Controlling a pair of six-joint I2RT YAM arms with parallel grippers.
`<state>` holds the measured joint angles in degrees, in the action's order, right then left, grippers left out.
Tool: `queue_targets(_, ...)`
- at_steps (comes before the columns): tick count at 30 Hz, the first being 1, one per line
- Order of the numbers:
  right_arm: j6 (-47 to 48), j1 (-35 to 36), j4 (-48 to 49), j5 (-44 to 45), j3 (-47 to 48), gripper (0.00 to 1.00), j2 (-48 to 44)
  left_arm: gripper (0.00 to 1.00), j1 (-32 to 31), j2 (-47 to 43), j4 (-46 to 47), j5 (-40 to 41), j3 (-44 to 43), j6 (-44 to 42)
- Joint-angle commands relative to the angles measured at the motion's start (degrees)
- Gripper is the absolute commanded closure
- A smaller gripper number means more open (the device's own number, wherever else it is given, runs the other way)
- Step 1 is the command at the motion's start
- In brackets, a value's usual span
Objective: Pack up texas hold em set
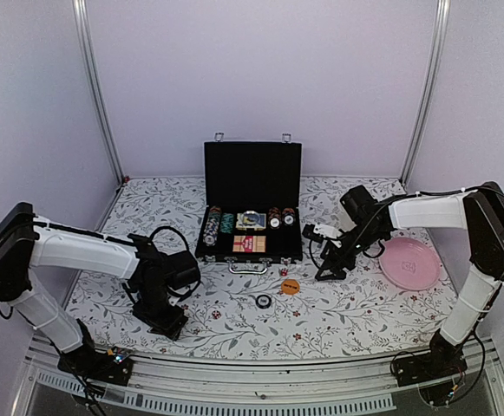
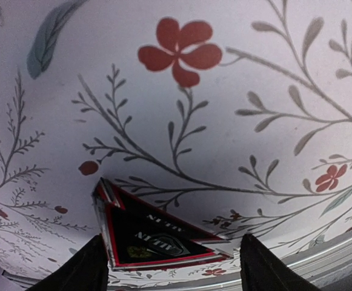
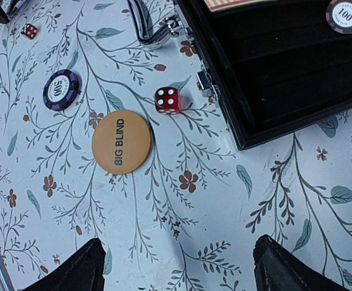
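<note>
The black briefcase (image 1: 252,178) stands open at the table's middle, with striped chips (image 1: 212,227) and card decks (image 1: 252,220) in its tray. My left gripper (image 1: 170,326) is open, low over the cloth. In the left wrist view the black-and-red triangle token (image 2: 157,236) lies flat between its fingers (image 2: 91,267). My right gripper (image 1: 324,269) is open and empty over bare cloth right of the case. In front of it lie the orange "BIG BLIND" button (image 3: 122,142), a red die (image 3: 167,100), a purple chip (image 3: 62,90) and a second die (image 3: 29,30).
A pink plate (image 1: 408,263) lies at the right, beside my right arm. The case's silver handle (image 3: 148,27) and latch (image 3: 205,82) face the near side. The table's metal front rail (image 1: 260,373) runs close by my left gripper.
</note>
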<state>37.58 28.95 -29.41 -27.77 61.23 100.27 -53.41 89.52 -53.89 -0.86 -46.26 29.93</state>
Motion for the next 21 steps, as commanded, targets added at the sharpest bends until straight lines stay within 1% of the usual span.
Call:
queue_targets(1,0.7,0.5,-0.6,0.0,1.6,0.16,1.1,0.26,-1.1,1.9,-0.3,0.0,0.1,-0.1)
queue_targets(8,0.7,0.6,-0.7,0.0,1.5,0.16,1.0,0.33,-1.3,3.5,1.2,-0.7,-0.5,-0.3)
queue_targets(12,0.7,0.5,-0.7,0.0,1.5,0.16,1.0,0.39,-1.4,3.2,0.2,-0.2,-2.6,-0.5)
queue_targets(16,0.8,0.6,-0.7,0.0,1.5,0.16,1.1,0.42,-1.7,1.5,-3.5,1.4,-7.3,0.0)
queue_targets(21,0.8,0.5,-0.7,0.1,1.6,0.16,1.3,0.42,-1.7,-0.4,-7.9,5.8,-16.1,0.2)
